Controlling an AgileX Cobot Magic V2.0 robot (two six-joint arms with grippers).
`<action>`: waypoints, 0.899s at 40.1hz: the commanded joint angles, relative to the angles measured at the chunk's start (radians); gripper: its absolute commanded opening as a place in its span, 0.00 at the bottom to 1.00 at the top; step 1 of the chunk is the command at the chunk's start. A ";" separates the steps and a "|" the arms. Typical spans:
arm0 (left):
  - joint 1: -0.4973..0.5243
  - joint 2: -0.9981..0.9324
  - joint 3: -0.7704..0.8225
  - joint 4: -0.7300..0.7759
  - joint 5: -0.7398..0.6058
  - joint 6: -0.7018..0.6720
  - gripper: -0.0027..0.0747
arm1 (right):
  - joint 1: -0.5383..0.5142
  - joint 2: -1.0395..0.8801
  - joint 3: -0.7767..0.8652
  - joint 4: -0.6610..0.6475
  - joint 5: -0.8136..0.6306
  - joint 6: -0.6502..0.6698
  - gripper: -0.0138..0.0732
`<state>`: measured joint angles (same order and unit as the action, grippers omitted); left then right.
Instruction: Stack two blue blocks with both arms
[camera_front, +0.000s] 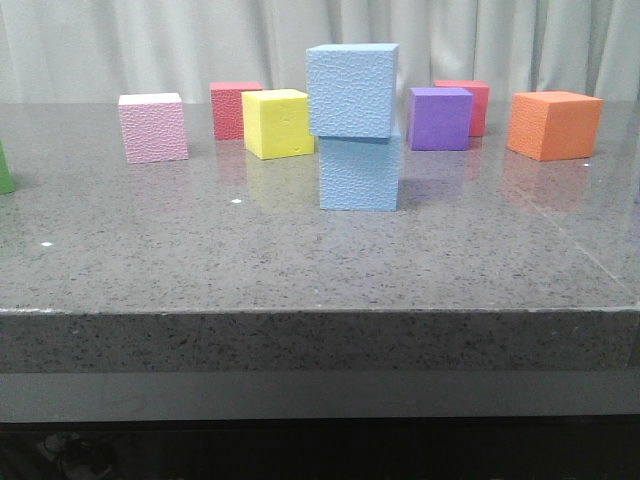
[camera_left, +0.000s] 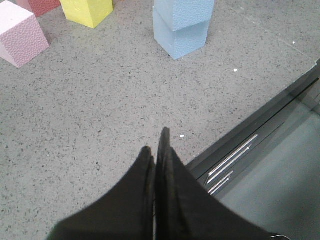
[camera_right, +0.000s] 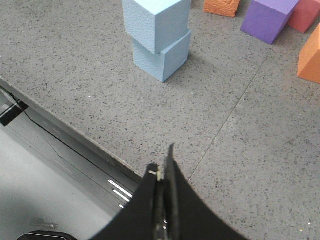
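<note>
Nearest the camera in the front view runs the front edge of the grey speckled table (camera_front: 300, 330). Neither arm shows in that view.

Each wrist view shows its own hand well above the table near that front edge. The left hand (camera_left: 159, 145) has its fingers pressed together with nothing between them. The right hand (camera_right: 164, 165) is likewise closed tight and holds nothing. Both sit well apart from the stack.

Taking the stack as the landmark: the lower blue block (camera_front: 358, 173) rests on the table about mid-depth, and the upper blue block (camera_front: 351, 90) sits on top of it, touching it, shifted slightly to the left and turned a little so its edges overhang. The wrist views also show this offset.

Behind and left of the stack stands a yellow cube (camera_front: 277, 123), a red cube (camera_front: 233, 108) just behind it, and a pink cube (camera_front: 153, 127) farther left. A sliver of something green (camera_front: 5, 170) shows at the far left edge of the picture. Behind and right of the stack stands a purple cube (camera_front: 439, 117), with another red cube (camera_front: 470, 100) close behind it, and an orange cube (camera_front: 553, 124) farther right. A pale curtain (camera_front: 150, 45) hangs beyond the table.

No brand, label or writing can be read on anything.
</note>
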<state>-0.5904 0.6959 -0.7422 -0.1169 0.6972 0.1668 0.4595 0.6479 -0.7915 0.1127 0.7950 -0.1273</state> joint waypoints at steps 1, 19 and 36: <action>0.059 -0.045 0.011 -0.012 -0.091 -0.001 0.01 | -0.008 -0.001 -0.027 0.008 -0.063 -0.004 0.08; 0.455 -0.549 0.564 -0.002 -0.512 0.001 0.01 | -0.008 -0.001 -0.027 0.008 -0.062 -0.004 0.08; 0.508 -0.726 0.760 -0.062 -0.624 0.001 0.01 | -0.008 -0.001 -0.027 0.008 -0.061 -0.004 0.08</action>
<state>-0.0862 -0.0047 0.0049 -0.1571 0.1759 0.1668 0.4595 0.6479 -0.7915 0.1144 0.7957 -0.1273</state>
